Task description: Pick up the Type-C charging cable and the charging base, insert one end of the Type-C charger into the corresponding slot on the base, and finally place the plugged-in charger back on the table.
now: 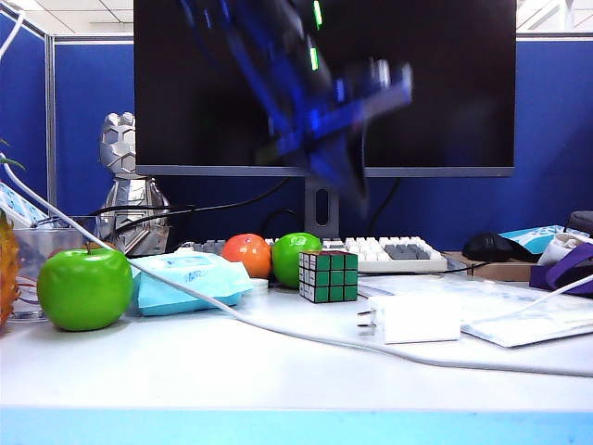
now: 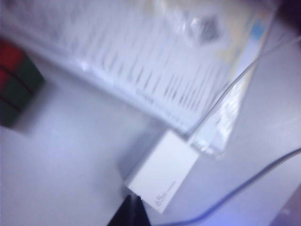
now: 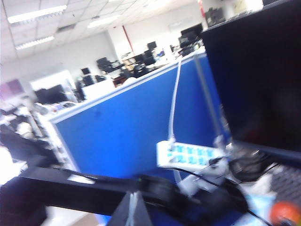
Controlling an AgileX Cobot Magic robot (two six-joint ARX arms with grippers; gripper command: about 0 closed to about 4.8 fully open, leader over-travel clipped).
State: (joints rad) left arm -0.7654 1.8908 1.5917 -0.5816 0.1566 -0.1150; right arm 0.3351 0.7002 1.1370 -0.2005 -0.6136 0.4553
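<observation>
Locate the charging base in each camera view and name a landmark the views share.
Exterior view: charging base on the table, right of centre, prongs facing the Rubik's cube.
Left wrist view: charging base low in the middle.
Right wrist view: not in it.
Shared landmark: Rubik's cube.

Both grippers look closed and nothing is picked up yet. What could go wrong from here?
1. The left gripper hangs shut well above the charging base; descending shut, it would push the block, not grasp it.
2. The right gripper faces the office, away from the table.
3. A white cord beside the base could snag.
</observation>
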